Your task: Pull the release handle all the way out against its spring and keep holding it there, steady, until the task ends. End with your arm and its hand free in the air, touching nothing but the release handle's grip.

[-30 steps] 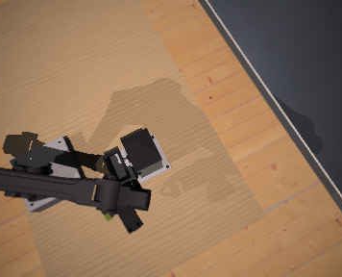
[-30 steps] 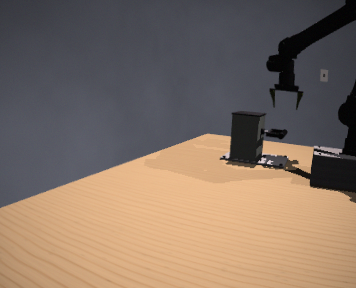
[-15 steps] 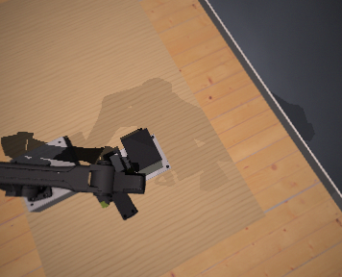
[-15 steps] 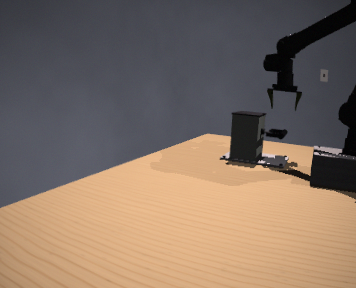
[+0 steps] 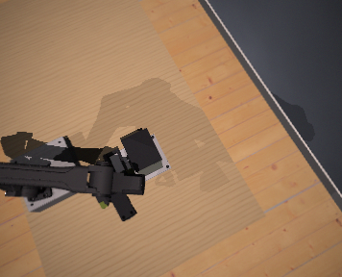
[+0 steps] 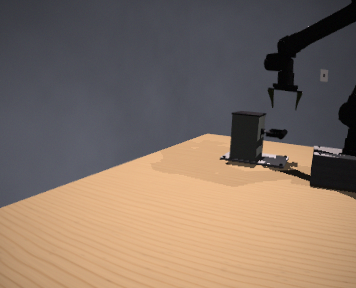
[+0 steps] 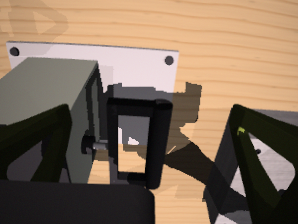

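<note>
Gripper (image 6: 285, 100) hangs above the release handle (image 6: 276, 133) beside its dark housing (image 6: 247, 135), jaws spread wide and empty: grasp, pull and hold all remain.

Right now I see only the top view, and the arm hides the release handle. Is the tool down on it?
Observer: No. In the exterior view the tool hangs above the release handle, with air between.
Operator: Is it open?
Observer: Wide open and empty. In the wrist view its fingers stand either side of the grip.
Operator: Which way does the handle stick out?
Observer: Sideways, from the upright dark housing.
</note>
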Controlling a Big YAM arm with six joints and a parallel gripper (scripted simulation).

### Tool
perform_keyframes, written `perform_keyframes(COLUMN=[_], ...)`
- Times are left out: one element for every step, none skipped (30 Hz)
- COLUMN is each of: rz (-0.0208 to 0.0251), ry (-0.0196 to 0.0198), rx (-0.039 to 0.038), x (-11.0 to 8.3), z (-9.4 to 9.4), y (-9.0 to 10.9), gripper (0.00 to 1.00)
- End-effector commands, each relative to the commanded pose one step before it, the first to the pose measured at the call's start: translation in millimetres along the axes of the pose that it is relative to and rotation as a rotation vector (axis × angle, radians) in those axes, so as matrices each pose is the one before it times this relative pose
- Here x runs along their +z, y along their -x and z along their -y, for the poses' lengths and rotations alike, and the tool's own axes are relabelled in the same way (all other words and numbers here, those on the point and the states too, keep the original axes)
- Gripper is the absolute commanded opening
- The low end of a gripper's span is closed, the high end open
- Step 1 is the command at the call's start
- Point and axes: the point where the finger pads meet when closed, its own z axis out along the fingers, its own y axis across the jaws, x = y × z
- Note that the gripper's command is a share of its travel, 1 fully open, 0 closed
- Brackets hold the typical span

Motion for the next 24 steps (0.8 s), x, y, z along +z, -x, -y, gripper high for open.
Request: perform_keyframes(rz=[0.0312, 0.0007, 0.00062, 0.00056, 0.0, 0.0, 0.00049, 0.00048, 0.00048, 0.00048, -0.03165, -0.00853, -0.00719, -0.00598, 0.0, 0.0, 0.0, 0.0, 0.0, 0.0, 0.0, 0.0, 0.0, 0.0], ry=[0.03582, 0.00084, 0.00075, 0.00068, 0.0, 0.0, 0.0006, 0.0006, 0.0006, 0.0006, -0.02861, -0.00328, -0.00349, -0.00261, 0.0, 0.0, 0.0, 0.0, 0.0, 0.0, 0.0, 0.0, 0.0, 0.0], rx=[0.02352, 0.00037, 0.0003, 0.00025, 0.0, 0.0, 0.00016, 0.00015, 0.00014, 0.00014, -0.00433, 0.01289, 0.01142, 0.00932, 0.0, 0.0, 0.0, 0.0, 0.0, 0.0, 0.0, 0.0, 0.0, 0.0], x=[-16.42, -0.39, -0.35, -0.32, 0.0, 0.0, -0.28, -0.28, -0.28, -0.28, 14.46, 3.45, 3.3, 2.8, 0.0, 0.0, 0.0, 0.0, 0.0, 0.0, 0.0, 0.0, 0.0, 0.0], z=[-4.35, -0.18, -0.19, -0.2, 0.0, 0.0, -0.2, -0.21, -0.21, -0.21, 6.17, 1.66, 2.51, 1.91, 0.0, 0.0, 0.0, 0.0, 0.0, 0.0, 0.0, 0.0, 0.0, 0.0], y=[9.93, 0.26, 0.25, 0.24, 0.0, 0.0, 0.22, 0.22, 0.22, 0.22, -32.32, -20.62, -17.85, -14.63, 0.0, 0.0, 0.0, 0.0, 0.0, 0.0, 0.0, 0.0, 0.0, 0.0], gripper=[1.0, 1.0, 1.0, 1.0, 1.0, 1.0, 1.0, 1.0, 1.0, 1.0, 1.0, 1.0, 1.0, 1.0, 1.0, 1.0, 1.0, 1.0, 1.0, 1.0, 1.0, 1.0, 1.0, 1.0])
